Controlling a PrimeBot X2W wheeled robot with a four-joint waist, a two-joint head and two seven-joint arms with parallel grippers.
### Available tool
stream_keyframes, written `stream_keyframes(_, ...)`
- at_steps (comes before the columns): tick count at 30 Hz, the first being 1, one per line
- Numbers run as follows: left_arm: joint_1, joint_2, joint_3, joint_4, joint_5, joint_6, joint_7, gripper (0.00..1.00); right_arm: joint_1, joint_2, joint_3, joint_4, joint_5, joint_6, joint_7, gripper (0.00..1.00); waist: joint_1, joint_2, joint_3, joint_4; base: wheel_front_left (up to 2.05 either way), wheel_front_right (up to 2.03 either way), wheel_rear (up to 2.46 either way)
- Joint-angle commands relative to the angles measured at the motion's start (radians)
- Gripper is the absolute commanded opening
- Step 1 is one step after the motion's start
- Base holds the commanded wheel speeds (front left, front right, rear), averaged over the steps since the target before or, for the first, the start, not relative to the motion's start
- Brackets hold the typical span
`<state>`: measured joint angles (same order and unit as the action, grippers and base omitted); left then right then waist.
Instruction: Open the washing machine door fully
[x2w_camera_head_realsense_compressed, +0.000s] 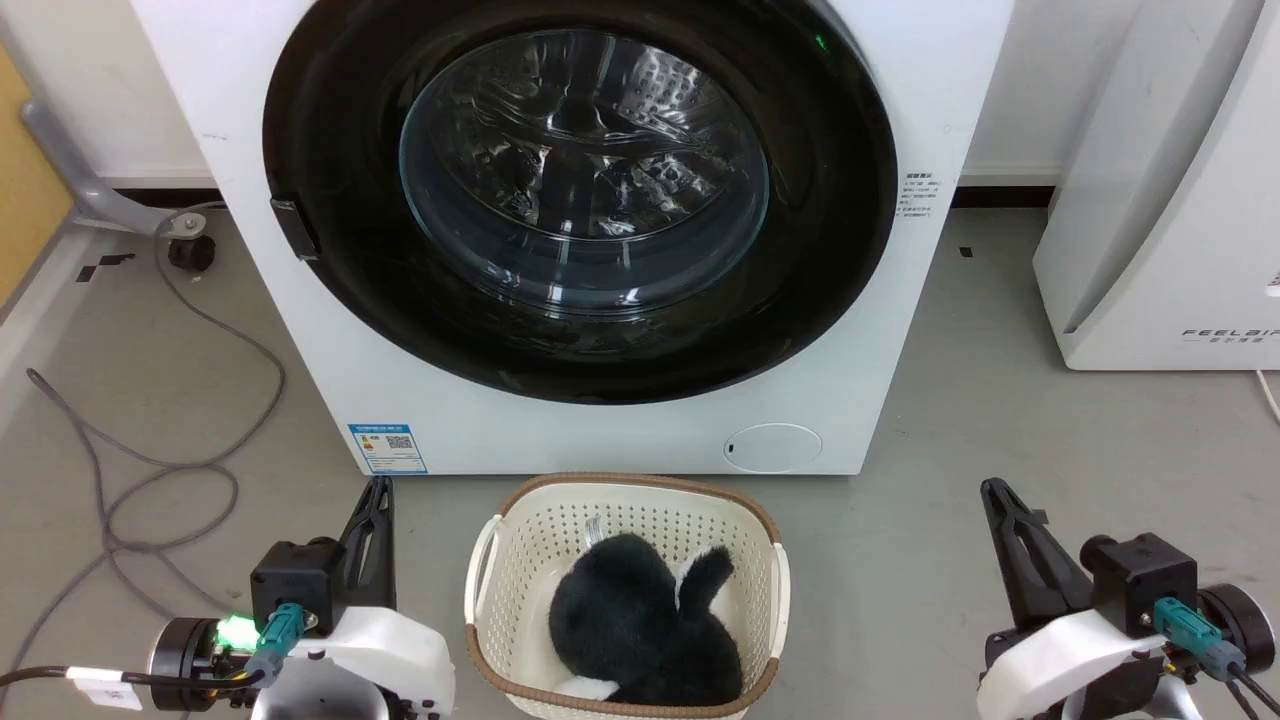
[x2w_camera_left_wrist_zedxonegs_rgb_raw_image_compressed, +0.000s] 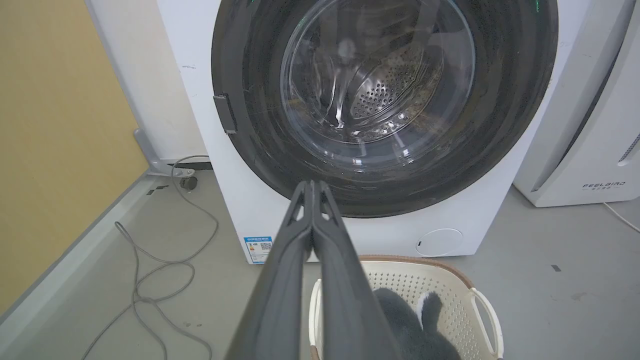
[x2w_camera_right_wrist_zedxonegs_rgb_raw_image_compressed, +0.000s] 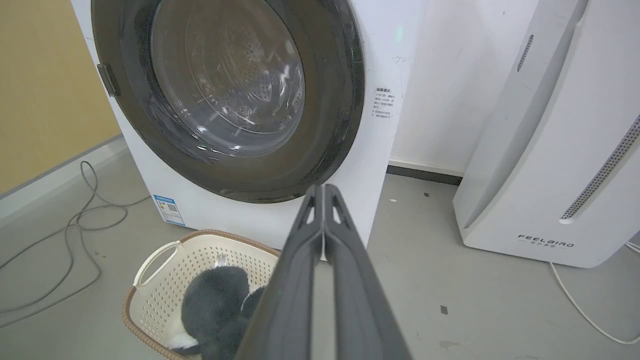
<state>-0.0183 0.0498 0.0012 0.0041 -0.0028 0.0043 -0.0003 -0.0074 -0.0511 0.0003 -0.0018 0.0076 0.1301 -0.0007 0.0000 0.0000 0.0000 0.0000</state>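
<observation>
Door shut ahead; left tool and right tool closed, empty. Risk: left tool may slip off small glossy handle.

Centre rear: washing machine, door on its front; basket before it, soft toy inside. Appliance to the right, cable on the floor to the left.

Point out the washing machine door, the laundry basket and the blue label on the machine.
washing machine door (x2w_camera_head_realsense_compressed: 583, 170), head view, centre of its glass bowl.
laundry basket (x2w_camera_head_realsense_compressed: 650, 520), head view, bare perforated back wall.
blue label (x2w_camera_head_realsense_compressed: 387, 447), head view, middle of the sticker.
</observation>
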Motion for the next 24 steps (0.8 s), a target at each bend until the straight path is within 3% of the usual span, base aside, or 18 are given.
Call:
stream_keyframes(1, 0.018, 0.000, -0.001, -0.004, 0.003, -0.004, 0.000, 0.00, 0.007, 0.001, 0.000, 0.002, -0.008, 0.001, 0.001, 0.00, 0.0000, 0.0000, 0.000, 0.000, 0.00, 0.00, 0.00)
stream_keyframes(5, 0.018, 0.000, -0.001, -0.004, 0.003, -0.004, 0.000, 0.00, 0.007, 0.001, 0.000, 0.002, -0.008, 0.001, 0.001, 0.00, 0.0000, 0.0000, 0.000, 0.000, 0.00, 0.00, 0.00)
stream_keyframes(6, 0.000, 0.000, 0.000, 0.000, 0.000, 0.000, 0.000, 1.00, 0.000, 0.000, 0.000, 0.000, 0.000, 0.000, 0.000, 1.00, 0.0000, 0.0000, 0.000, 0.000, 0.00, 0.00, 0.00)
stream_keyframes(22, -0.005, 0.000, -0.008, 0.005, -0.010, 0.018, -0.026, 1.00, -0.006, 0.000, -0.015, -0.006, 0.054, 0.000, -0.026, 1.00, 0.0000, 0.0000, 0.004, 0.001, 0.00, 0.00, 0.00)
stream_keyframes(23, -0.005, 0.000, -0.009, 0.005, -0.010, 0.019, -0.028, 1.00, -0.007, 0.000, -0.017, -0.008, 0.059, 0.000, -0.028, 0.27, 0.0000, 0.0000, 0.004, 0.001, 0.00, 0.00, 0.00)
stream_keyframes(24, -0.005, 0.000, -0.009, 0.005, -0.011, 0.020, -0.030, 1.00, -0.007, 0.000, -0.018, -0.008, 0.065, 0.000, -0.030, 0.00, 0.0000, 0.0000, 0.004, 0.001, 0.00, 0.00, 0.00)
